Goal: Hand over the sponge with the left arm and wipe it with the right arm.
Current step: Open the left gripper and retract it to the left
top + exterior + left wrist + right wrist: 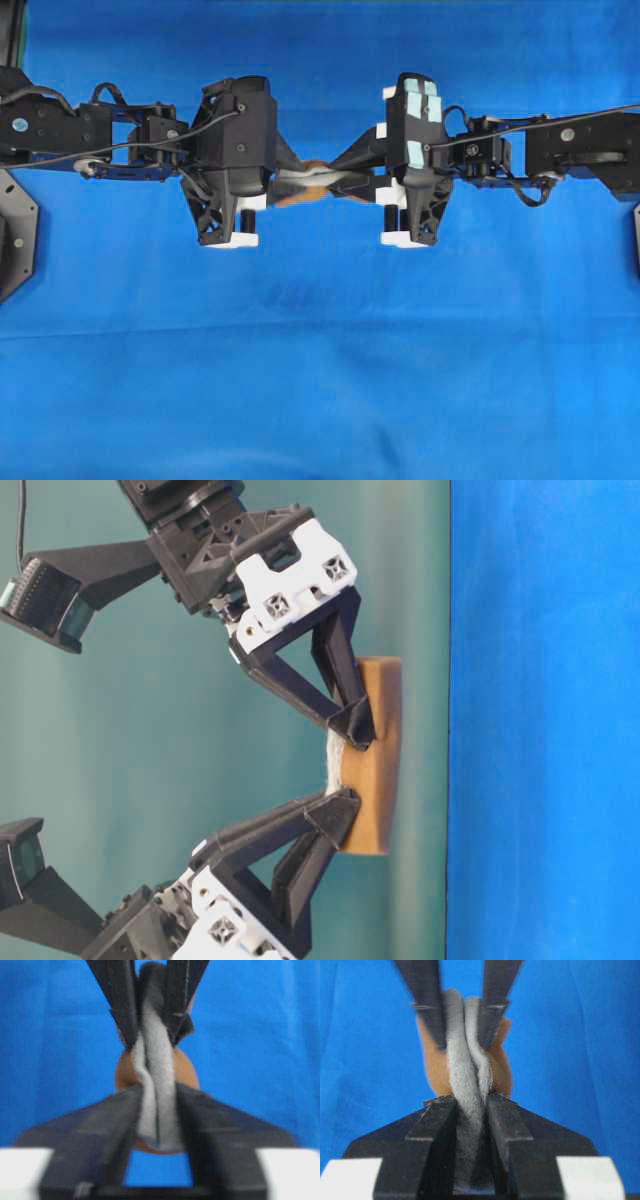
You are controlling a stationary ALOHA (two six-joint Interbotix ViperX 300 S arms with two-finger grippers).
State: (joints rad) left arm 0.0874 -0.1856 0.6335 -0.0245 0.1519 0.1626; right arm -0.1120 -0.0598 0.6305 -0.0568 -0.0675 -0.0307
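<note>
Judging the handover mid-transfer, both arms' jaws were pinched on the sponge (312,184) above the tabletop (320,380); next the left must let go.

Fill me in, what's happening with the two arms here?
It's a mid-air handover of the sponge above the blue cloth. The left gripper and the right gripper meet tip to tip at the middle, each with its fingers on an opposite end of the sponge. In the wrist views the sponge is squeezed into a fold between both pairs of fingers. The right gripper is clamped on it; the left is gripping it too. No wiping has started.
</note>
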